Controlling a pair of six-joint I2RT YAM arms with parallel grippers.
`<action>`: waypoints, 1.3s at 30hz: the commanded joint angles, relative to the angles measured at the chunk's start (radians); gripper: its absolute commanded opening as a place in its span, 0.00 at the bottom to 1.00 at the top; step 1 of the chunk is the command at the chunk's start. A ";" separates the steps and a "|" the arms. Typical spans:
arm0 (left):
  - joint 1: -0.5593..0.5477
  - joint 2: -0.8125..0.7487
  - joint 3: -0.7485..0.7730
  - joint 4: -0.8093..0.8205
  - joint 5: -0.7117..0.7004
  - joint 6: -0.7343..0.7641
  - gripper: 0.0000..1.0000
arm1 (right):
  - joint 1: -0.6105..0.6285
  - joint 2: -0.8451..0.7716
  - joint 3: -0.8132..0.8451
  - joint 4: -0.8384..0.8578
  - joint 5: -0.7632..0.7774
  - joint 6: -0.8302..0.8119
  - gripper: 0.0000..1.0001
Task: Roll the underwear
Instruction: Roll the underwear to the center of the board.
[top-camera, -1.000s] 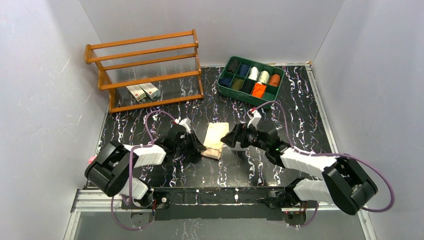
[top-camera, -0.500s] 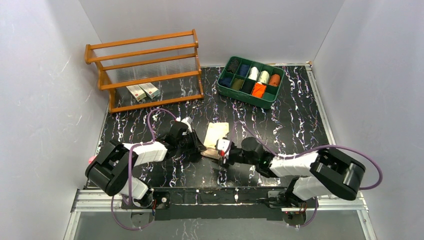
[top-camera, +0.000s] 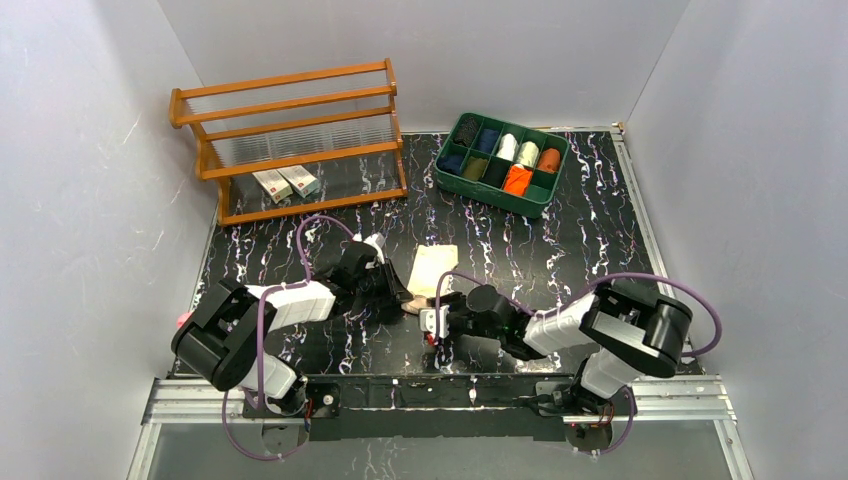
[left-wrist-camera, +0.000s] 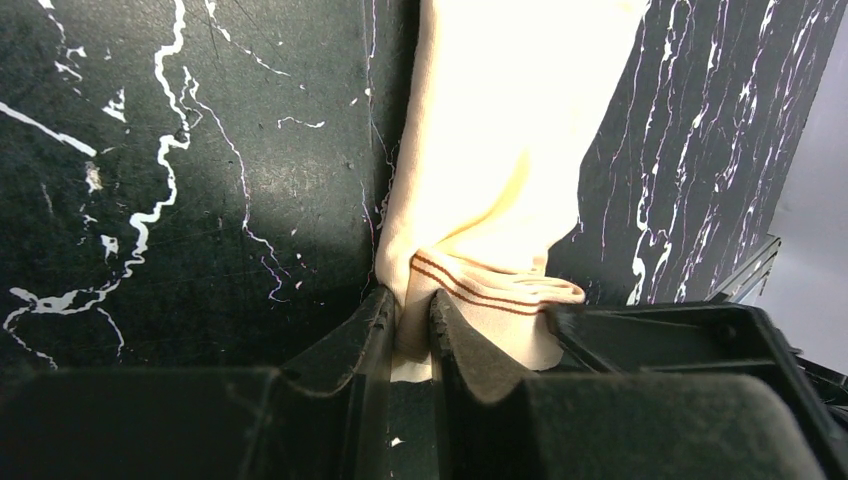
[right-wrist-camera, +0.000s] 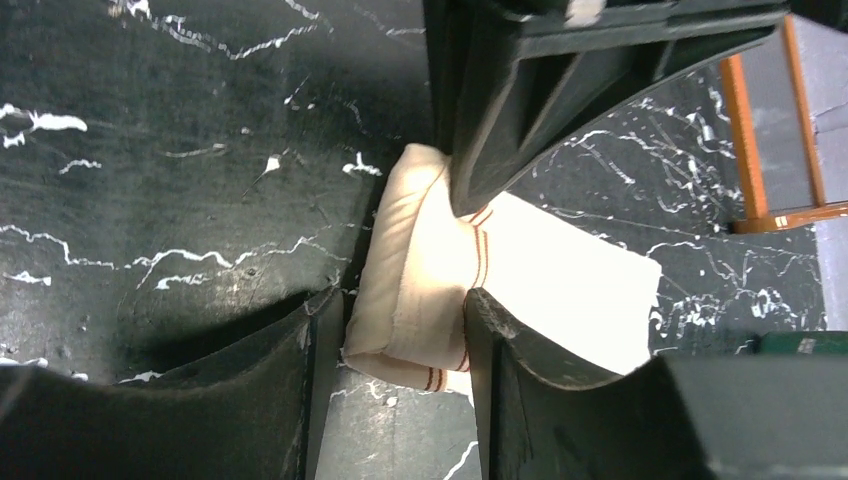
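At the middle of the black marbled table (top-camera: 600, 240), near its front edge, lay the tan underwear (top-camera: 434, 268). It was a flat folded strip, and the end nearest the arms was turned over into a thick roll. The waistband there carried two thin brown stripes (left-wrist-camera: 480, 293) and no lettering that could be seen.

The left gripper (left-wrist-camera: 411, 305) was clamped on a pinch of that band at the roll's left end, its fingers nearly together with cloth between them. The right gripper (right-wrist-camera: 400, 300) reached in from the right with its fingers set wide, one on each side of the roll. The right wrist view did not settle whether they were pressing the cloth or only standing beside it.

At the back right stood a green tray (top-camera: 558, 176) divided into compartments. The orange underwear (top-camera: 516, 180) sat rolled in one of the front-row compartments, among dark, white and dull orange rolls.

At the back left stood a wooden rack (top-camera: 290, 110). Two small white boxes (top-camera: 286, 183) lay side by side on its bottom shelf, each with a red patch of printing too small to read.
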 joint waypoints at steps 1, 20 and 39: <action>0.002 0.054 -0.038 -0.241 -0.083 0.073 0.10 | 0.003 0.031 0.014 0.070 0.006 -0.007 0.54; 0.023 -0.014 -0.034 -0.290 -0.110 0.055 0.28 | -0.047 0.115 0.062 -0.078 -0.022 0.297 0.02; 0.036 -0.257 -0.096 -0.313 -0.109 0.071 0.60 | -0.180 0.233 0.044 0.223 -0.475 0.913 0.01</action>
